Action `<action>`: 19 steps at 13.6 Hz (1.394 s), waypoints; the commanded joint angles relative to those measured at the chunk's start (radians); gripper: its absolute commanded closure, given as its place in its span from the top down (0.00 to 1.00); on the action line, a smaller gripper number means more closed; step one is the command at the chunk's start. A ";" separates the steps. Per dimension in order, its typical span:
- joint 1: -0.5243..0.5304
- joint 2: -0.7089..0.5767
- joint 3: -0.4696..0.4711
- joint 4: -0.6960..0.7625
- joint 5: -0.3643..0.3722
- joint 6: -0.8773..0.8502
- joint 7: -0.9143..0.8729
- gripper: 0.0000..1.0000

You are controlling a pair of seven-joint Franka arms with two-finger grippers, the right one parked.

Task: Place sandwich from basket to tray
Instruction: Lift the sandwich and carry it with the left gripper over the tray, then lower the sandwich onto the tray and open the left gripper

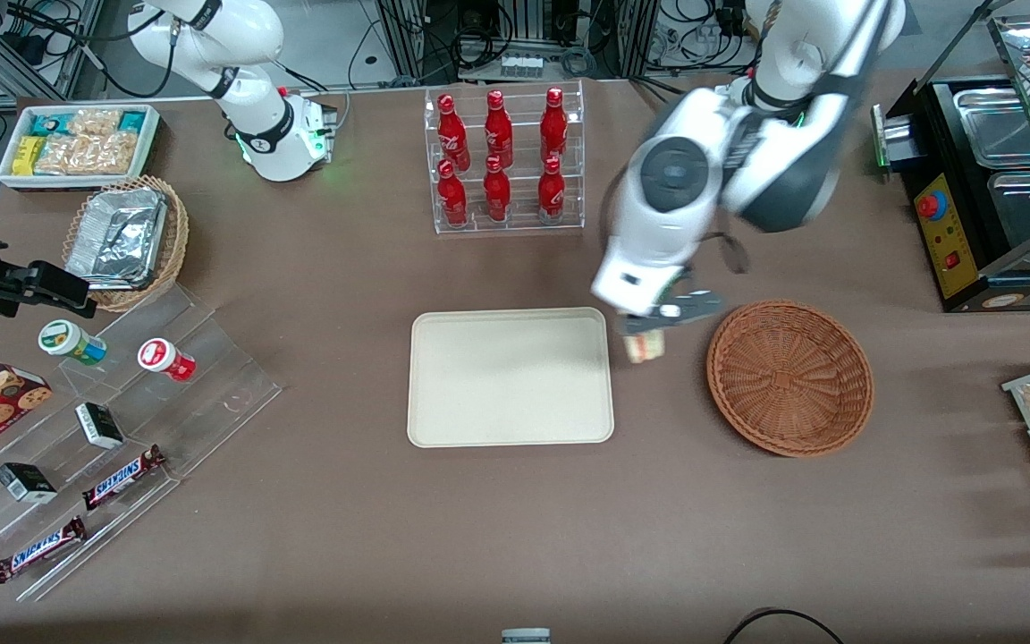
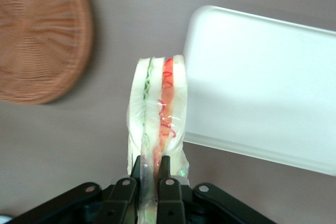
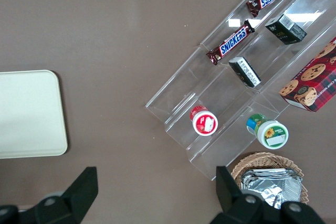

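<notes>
My left gripper (image 1: 649, 331) is shut on the sandwich (image 1: 645, 346), a pale wedge wrapped in clear film with a red-orange and green filling stripe. It holds the sandwich in the air above the bare table, between the reddish-brown wicker basket (image 1: 789, 377) and the cream tray (image 1: 510, 377), close to the tray's short edge. In the left wrist view the fingers (image 2: 167, 182) pinch the sandwich (image 2: 157, 114) at one end, with the basket (image 2: 39, 35) on one side and the tray (image 2: 262, 82) on the other. Both basket and tray hold nothing.
A clear rack of red bottles (image 1: 502, 161) stands farther from the camera than the tray. A black food warmer (image 1: 984, 188) stands at the working arm's end. A clear stepped shelf with snacks (image 1: 95, 429), a tan basket with foil containers (image 1: 126, 241) and a white bin (image 1: 77, 143) lie toward the parked arm's end.
</notes>
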 commanded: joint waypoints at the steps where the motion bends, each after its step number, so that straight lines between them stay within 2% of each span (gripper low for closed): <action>1: -0.045 0.160 0.006 0.165 -0.087 0.043 0.011 0.00; 4: -0.121 0.297 0.006 0.217 -0.079 0.193 -0.001 0.00; 7: -0.131 0.389 0.006 0.237 -0.064 0.299 0.006 0.00; 10: -0.147 0.467 0.004 0.303 -0.018 0.311 0.028 0.00; 14: -0.165 0.504 0.006 0.331 -0.010 0.313 0.019 0.00; 15: -0.164 0.506 0.006 0.329 -0.010 0.317 0.022 0.05; 16: -0.162 0.504 0.006 0.329 -0.010 0.318 0.016 0.55; 17: -0.162 0.501 0.007 0.331 -0.010 0.318 0.013 0.89; 18: -0.162 0.495 0.009 0.331 -0.009 0.316 0.014 0.98; 19: -0.162 0.489 0.010 0.332 -0.009 0.310 0.014 0.98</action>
